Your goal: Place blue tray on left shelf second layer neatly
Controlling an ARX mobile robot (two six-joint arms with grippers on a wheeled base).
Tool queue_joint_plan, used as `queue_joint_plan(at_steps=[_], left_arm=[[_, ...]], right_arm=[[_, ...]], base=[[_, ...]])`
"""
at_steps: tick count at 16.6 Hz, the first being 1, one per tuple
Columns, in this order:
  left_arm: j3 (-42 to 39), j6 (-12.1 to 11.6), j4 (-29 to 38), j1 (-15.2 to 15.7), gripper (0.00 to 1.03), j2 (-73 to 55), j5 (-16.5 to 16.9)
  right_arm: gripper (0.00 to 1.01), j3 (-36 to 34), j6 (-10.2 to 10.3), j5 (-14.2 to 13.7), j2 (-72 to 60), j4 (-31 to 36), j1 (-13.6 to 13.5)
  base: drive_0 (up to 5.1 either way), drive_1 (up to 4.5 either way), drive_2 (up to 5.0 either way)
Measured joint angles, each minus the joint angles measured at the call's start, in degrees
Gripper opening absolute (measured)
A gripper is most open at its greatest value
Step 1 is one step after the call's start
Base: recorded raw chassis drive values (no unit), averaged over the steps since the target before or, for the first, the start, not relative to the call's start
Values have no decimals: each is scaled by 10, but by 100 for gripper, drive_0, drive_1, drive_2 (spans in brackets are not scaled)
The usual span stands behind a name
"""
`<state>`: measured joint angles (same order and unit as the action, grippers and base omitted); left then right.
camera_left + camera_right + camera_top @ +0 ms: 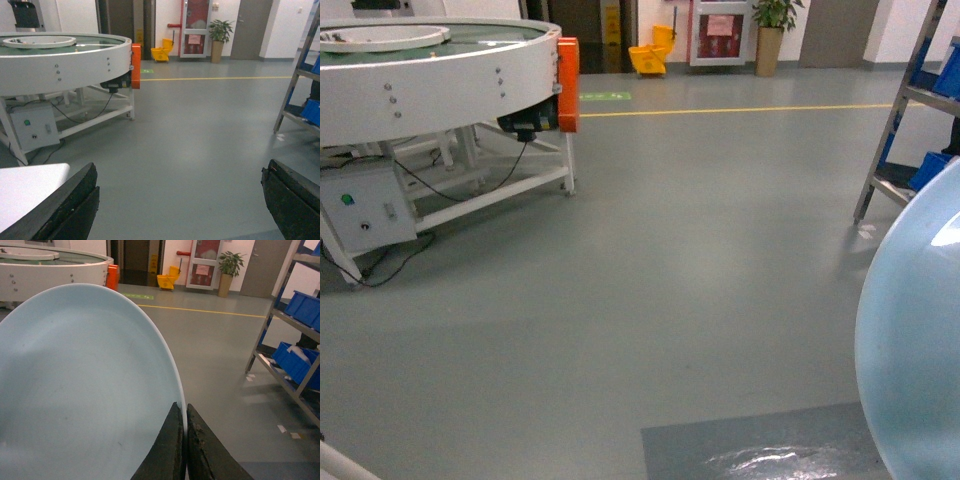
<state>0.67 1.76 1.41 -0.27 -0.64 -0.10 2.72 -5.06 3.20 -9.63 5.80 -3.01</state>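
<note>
The pale blue tray (85,390) stands on edge and fills the left of the right wrist view. My right gripper (184,410) is shut on its rim, one finger on each side. In the head view the tray (920,330) bulges in at the lower right, and that gripper is hidden. The stainless-steel shelf (892,130) stands at the right edge, well ahead of the tray, and its tiers (266,315) hold dark-blue crates (305,307). My left gripper (181,167) hangs open over bare grey floor with nothing between its fingers.
A big round white conveyor table (430,70) with an orange end cap (568,85) and a control box (365,205) stands at the left. A yellow mop bucket (652,55) and a potted plant (772,35) stand by the far wall. Grey floor lies between.
</note>
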Motion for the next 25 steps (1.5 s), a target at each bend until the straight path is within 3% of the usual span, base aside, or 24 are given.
queue_joint_plan(at_steps=[25], left_arm=[[0, 0, 2, 0, 98, 0, 0]], right_arm=[[2, -2, -1, 0, 0, 2, 0]], base=[[-8, 410, -426]])
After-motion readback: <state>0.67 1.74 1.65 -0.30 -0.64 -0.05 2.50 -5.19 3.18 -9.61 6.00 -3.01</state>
